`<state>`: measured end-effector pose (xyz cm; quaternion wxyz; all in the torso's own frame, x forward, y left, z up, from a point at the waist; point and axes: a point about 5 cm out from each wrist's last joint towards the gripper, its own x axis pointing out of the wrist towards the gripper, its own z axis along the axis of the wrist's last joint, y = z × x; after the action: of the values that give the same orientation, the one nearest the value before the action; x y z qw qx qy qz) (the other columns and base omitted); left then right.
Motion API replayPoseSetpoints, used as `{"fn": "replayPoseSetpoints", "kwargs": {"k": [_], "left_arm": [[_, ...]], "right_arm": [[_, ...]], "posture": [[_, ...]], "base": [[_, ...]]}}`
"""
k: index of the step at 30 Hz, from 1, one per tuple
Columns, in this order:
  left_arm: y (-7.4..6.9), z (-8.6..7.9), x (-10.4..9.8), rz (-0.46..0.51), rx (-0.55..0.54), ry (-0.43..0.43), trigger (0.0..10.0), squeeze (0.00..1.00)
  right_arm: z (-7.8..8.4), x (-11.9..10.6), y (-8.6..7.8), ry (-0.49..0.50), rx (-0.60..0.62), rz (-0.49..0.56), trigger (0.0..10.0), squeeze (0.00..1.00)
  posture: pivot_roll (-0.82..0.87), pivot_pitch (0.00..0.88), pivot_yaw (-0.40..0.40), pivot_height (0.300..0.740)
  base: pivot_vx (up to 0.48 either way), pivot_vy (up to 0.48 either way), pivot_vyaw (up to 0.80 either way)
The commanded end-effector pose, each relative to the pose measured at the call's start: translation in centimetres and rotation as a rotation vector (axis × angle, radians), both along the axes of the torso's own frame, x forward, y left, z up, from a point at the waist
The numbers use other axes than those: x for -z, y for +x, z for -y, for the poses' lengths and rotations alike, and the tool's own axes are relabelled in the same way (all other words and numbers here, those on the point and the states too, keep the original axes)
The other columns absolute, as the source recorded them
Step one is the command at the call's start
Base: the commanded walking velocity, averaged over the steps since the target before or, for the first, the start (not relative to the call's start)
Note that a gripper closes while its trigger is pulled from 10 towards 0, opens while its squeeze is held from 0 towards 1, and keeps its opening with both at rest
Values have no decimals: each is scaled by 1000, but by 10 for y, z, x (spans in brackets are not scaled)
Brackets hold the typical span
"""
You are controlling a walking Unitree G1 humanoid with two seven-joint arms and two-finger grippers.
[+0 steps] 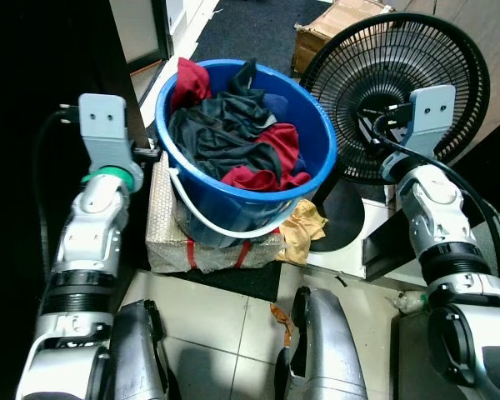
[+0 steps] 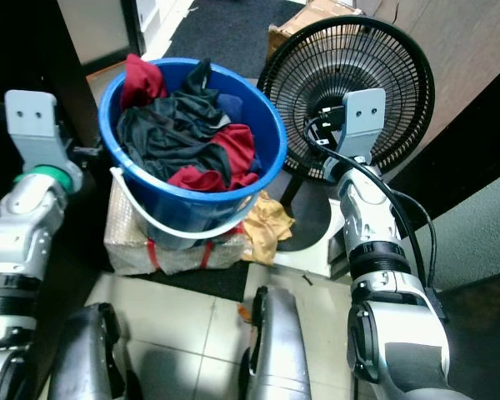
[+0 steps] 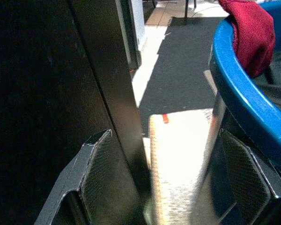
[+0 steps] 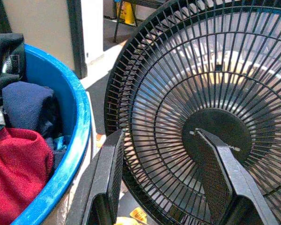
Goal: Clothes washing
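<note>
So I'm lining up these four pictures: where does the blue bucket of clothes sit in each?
Left eye view: blue bucket, upper centre.
Right eye view: upper centre-left.
Left wrist view: its rim along the right edge.
Right wrist view: rim at lower left.
Shared landmark: the red cloth in the bucket.

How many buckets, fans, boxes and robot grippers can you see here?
Blue bucket of clothes: 1
Black fan: 1
Cardboard box: 1
Wrapped block under the bucket: 1
Grippers: 2, the left gripper and the right gripper, both with jaws apart
Total: 6
</note>
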<state>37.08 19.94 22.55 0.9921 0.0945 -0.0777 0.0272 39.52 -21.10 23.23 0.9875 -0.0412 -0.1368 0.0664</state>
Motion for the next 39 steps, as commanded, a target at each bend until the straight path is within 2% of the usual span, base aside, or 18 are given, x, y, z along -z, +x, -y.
{"fn": "replayPoseSetpoints", "kwargs": {"k": [1,2,4,7,10,12,13,23,24,26,30,31,32,33,34,35,37,39], "left_arm": [[5,28,-1,12,99,60,10000,0],[5,28,-1,12,99,60,10000,0],[8,57,3,7,181,34,10000,0],[6,68,6,1,212,13,10000,0],[3,55,15,-28,177,-16,10000,0],[3,55,15,-28,177,-16,10000,0],[2,49,16,-33,161,-21,10000,0],[-2,16,24,-52,75,-38,10000,0],[-7,1,28,-64,34,-56,10000,0],[-10,-6,29,-68,13,-53,10000,0],[-12,-11,30,-71,1,-50,10000,0],[-23,-40,43,-117,-74,-4,10000,0],[-30,-49,53,-152,-90,22,10000,0],[-30,-49,53,-152,-90,22,10000,0],[-34,-55,59,-177,-96,38,10000,0],[-39,-53,69,-213,-64,53,10000,0],[-39,-53,69,-213,-64,53,10000,0],[-48,-39,87,-278,34,61,10000,0]], "right_arm": [[-3,9,-2,0,-12,-24,10000,0],[-3,9,-2,0,-12,-24,10000,0],[-8,9,-3,5,-26,-17,10000,0],[-9,8,-4,7,-33,-9,10000,0],[-6,8,-5,6,-36,-8,10000,0],[-6,8,-5,6,-36,-8,10000,0],[-7,8,-5,6,-36,-10,10000,0],[-14,8,-4,18,-52,-10,10000,0],[-14,8,-4,17,-52,-12,10000,0],[-14,8,-5,17,-52,-12,10000,0],[-14,8,-5,18,-53,-13,10000,0],[-15,10,-5,18,-57,-17,10000,0],[-16,11,-5,19,-60,-18,10000,0],[-16,11,-5,19,-60,-18,10000,0],[-16,12,-5,19,-62,-20,10000,0],[-17,12,-6,20,-64,-20,10000,0],[-17,12,-6,20,-64,-20,10000,0],[-18,13,-6,21,-66,-19,10000,0]], "posture": [[-5,182,-17,440],[-5,182,-17,440],[-21,178,-12,440],[-29,179,-13,440],[-20,181,-14,440],[-20,181,-14,440],[-14,181,-15,440],[-9,182,-17,440],[-6,181,-17,440],[-5,181,-17,440],[-5,181,-17,440],[11,179,-19,440],[14,177,-19,440],[14,177,-19,440],[14,176,-18,440],[14,174,-17,440],[14,174,-17,440],[12,170,-17,440]], "base": [[0,0,0],[0,0,0],[0,0,0],[0,0,0],[0,0,0],[0,0,0],[0,0,0],[0,0,0],[0,0,0],[0,0,0],[0,0,0],[0,0,0],[0,0,0],[0,0,0],[0,0,0],[0,0,0],[0,0,0],[0,0,0]]}}
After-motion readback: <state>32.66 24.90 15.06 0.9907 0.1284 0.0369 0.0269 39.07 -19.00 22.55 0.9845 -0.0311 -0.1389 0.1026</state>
